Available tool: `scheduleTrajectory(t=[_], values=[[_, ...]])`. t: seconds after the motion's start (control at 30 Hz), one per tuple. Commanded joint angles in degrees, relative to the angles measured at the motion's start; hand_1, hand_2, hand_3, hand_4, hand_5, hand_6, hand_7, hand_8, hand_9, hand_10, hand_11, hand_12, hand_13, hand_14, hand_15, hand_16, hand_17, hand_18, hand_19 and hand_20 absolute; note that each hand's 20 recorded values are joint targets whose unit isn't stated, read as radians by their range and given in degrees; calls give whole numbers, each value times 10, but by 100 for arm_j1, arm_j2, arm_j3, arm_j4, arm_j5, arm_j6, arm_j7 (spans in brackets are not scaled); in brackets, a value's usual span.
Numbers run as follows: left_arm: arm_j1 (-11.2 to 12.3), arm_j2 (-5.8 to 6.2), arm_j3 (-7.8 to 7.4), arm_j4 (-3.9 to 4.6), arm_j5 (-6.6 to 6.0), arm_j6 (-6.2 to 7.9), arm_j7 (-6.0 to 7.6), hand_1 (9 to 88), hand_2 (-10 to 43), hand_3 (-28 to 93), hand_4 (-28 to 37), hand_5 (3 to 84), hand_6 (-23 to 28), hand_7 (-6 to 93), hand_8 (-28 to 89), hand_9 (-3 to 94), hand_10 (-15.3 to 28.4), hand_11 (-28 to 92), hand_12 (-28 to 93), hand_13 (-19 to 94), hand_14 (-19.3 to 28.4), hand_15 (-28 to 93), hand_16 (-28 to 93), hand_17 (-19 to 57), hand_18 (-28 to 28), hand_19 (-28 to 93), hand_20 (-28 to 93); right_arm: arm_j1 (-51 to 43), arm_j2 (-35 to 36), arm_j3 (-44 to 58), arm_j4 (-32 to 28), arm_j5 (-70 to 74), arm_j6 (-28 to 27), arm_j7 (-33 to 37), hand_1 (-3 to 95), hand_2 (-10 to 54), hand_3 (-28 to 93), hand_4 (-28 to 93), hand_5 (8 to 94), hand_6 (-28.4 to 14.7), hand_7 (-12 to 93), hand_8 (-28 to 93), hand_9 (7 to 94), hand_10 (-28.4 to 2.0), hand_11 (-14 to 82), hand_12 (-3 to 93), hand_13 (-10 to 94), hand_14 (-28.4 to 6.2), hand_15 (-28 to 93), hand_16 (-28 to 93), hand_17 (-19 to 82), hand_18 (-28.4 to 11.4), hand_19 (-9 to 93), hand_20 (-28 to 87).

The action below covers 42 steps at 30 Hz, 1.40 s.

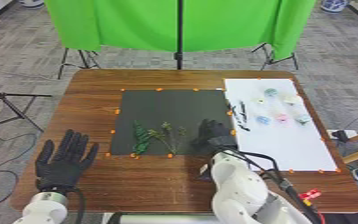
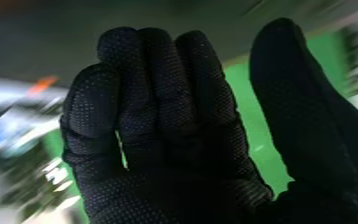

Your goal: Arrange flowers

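Note:
In the head view the right hand [image 1: 213, 134] is over the right part of the dark mat [image 1: 167, 107], to the right of the green sprigs. In the right wrist view the right hand [image 2: 171, 115] has extended fingers and the thumb apart, holding nothing. The left hand [image 1: 66, 156] is raised and spread at the table's left. A leafy green stem [image 1: 142, 137] lies on the mat beside thin branching sprigs [image 1: 168, 137]. On the white sheet [image 1: 286, 142] are several small pale flowers, among them a pink one [image 1: 282, 118] and a blue one [image 1: 262, 120].
Dark slender items [image 1: 239, 115] lie along the white sheet's left edge. Small orange markers edge the mat and sheet. A red object [image 1: 310, 194] sits near the table's front right, beside the right arm's cable. A green cloth [image 1: 131, 25] hangs behind the table [image 1: 95, 107].

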Motion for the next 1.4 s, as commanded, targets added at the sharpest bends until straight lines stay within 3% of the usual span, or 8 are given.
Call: scheduleTrajectory(t=[0.03, 0.6, 0.67, 0.7, 1.1, 1.2, 1.3, 1.4], values=[[141, -48, 39, 105, 508, -443, -77, 273, 172, 724, -283, 439, 59, 182, -108, 404, 142, 294, 116, 319, 141, 455, -86, -45, 140, 383, 155, 929, 945, 280, 586, -284, 560, 168, 444, -95, 700, -222, 651, -84, 173, -76, 697, -216, 243, 224, 586, -194, 562, 209, 329, -280, 882, 262], [99, -49, 68, 89, 445, -194, -91, 278, 167, 719, -283, 436, 62, 177, -101, 400, 144, 288, 125, 312, 141, 442, -71, -47, 142, 370, 159, 2316, 1100, -634, 2107, -29, -454, -302, 395, -95, 672, -257, 647, -102, 133, -84, 652, -222, 206, 199, 537, -198, 555, 193, 305, -277, 871, 265], [91, -47, 82, 41, 420, 24, -93, 278, 167, 718, -283, 438, 63, 176, -101, 400, 146, 289, 126, 312, 141, 443, -71, -47, 142, 370, 160, 2316, 1080, -587, 2135, 171, -482, -299, 364, -95, 668, -251, 648, -104, 123, -84, 651, -222, 202, 198, 535, -198, 552, 194, 302, -275, 867, 269], [69, -51, 96, -8, 352, 262, -75, 278, 168, 718, -283, 439, 63, 177, -101, 402, 147, 289, 126, 314, 141, 445, -71, -46, 142, 371, 160, 2290, 1072, -548, 2150, 180, -506, -310, 351, -95, 665, -248, 642, -108, 116, -85, 648, -223, 198, 198, 533, -199, 550, 194, 300, -274, 865, 270], [91, -31, 105, -7, 382, 202, -60, 275, 174, 724, -283, 450, 65, 191, -107, 409, 147, 304, 122, 319, 143, 460, -78, -48, 142, 385, 163, 2161, 928, -495, 2298, 196, -803, -243, 366, -95, 653, -277, 606, -104, 119, -67, 630, -222, 161, 178, 533, -195, 535, 189, 305, -272, 867, 296], [58, -25, 126, -92, 585, 412, -114, 275, 174, 724, -283, 450, 66, 192, -106, 409, 148, 305, 121, 320, 143, 461, -80, -48, 142, 386, 163, 2102, 839, -434, 2340, 255, -1126, -363, 415, -95, 651, -279, 623, -85, 153, -71, 647, -208, 169, 181, 551, -181, 525, 192, 313, -265, 865, 302], [13, -4, 153, -104, 745, 387, -133, 274, 175, 726, -283, 454, 69, 193, -106, 411, 148, 307, 121, 320, 144, 464, -80, -48, 141, 387, 163, 2015, 813, -464, 2398, 169, -1011, -400, 481, -95, 680, -281, 645, -58, 233, -82, 667, -185, 200, 196, 571, -162, 517, 205, 319, -255, 858, 313], [11, 8, 139, -125, 833, 351, -135, 274, 175, 727, -283, 455, 68, 193, -106, 411, 149, 308, 121, 320, 144, 466, -81, -48, 141, 387, 162, 1932, 745, -436, 2437, 186, -973, -410, 581, -95, 589, -282, 650, -40, 313, 112, 692, -168, 235, 210, 598, -144, 522, 237, 339, -248, 869, 352]])
